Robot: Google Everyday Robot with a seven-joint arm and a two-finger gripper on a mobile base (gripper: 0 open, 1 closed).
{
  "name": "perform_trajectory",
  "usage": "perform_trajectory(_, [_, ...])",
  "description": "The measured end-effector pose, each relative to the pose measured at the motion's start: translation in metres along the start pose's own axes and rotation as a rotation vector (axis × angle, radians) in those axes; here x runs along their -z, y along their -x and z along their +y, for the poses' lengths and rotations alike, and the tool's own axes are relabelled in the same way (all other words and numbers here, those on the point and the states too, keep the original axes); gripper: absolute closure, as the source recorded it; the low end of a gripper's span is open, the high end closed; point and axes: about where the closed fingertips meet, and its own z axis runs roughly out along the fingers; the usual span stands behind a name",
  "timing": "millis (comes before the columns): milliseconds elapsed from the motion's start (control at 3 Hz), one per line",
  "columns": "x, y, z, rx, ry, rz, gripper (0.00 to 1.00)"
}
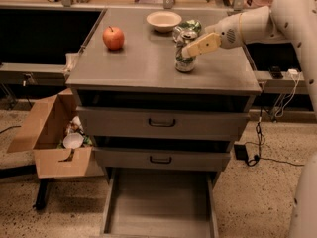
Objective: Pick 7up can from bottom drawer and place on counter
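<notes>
The 7up can (184, 61) stands upright on the counter (143, 66), right of centre. My gripper (192, 47) reaches in from the right and sits at the can's upper part, its tan tip across the near side of the can. The bottom drawer (161, 205) is pulled fully open at the foot of the cabinet, and its grey floor is bare. A greener, shinier can (192, 26) lies on its side just behind the 7up can.
A red apple (113, 37) sits on the left of the counter and a white bowl (164, 20) at the back. The two upper drawers (161, 123) are shut. An open cardboard box (54, 140) stands on the floor to the left. Cables (260, 148) hang at the right.
</notes>
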Motion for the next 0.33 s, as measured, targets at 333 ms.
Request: perform_trajectory(333, [0.0515,0.0411,0.012,0.049,-0.025,-0.135,0.0])
